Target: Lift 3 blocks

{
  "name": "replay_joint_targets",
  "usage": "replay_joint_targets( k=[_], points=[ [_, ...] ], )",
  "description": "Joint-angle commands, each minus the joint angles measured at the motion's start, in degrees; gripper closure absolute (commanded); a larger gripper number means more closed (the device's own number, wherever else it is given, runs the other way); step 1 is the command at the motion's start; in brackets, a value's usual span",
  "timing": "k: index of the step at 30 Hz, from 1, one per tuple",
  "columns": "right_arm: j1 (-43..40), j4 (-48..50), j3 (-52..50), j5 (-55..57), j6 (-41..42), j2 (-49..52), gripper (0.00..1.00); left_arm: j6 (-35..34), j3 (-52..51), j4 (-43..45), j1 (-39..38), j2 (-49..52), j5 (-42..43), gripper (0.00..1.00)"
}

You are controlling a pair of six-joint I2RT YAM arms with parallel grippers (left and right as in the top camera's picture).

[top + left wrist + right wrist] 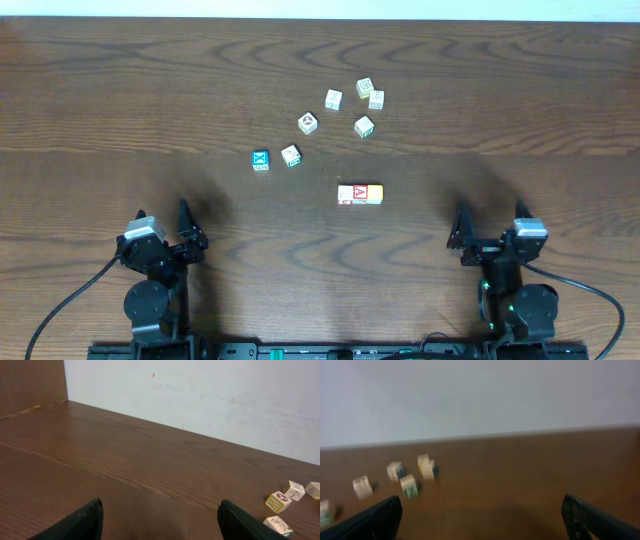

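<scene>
The three blocks (360,194) lie touching in a short row on the table (120,90), the red "A" cube (359,192) in the middle; the left gripper (160,505) and right gripper (481,502) both stand spread wide, holding nothing, well apart from the row

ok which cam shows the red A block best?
Overhead. The red A block is in full view from above, with its letter readable. The left wrist view shows only a few other cubes at its right edge, none red-topped. The right wrist view is blurred; its blurred cubes show no red top.
</scene>
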Motion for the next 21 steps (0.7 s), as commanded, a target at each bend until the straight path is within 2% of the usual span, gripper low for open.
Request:
replay_joint_targets(
  k=[1,21],
  points=[
    [0.31,-1.14,-0.13,-0.31,0.61,-0.37,0.01,-0.11,-0.81,-2.58,-0.17,-0.33,-1.81,0.26],
    [-1.07,-1.05,-0.11,-0.70,-2.78,-0.35,0.01,-0.11,-0.81,-2.58,-0.17,-0.33,-1.81,0.27]
  ],
)
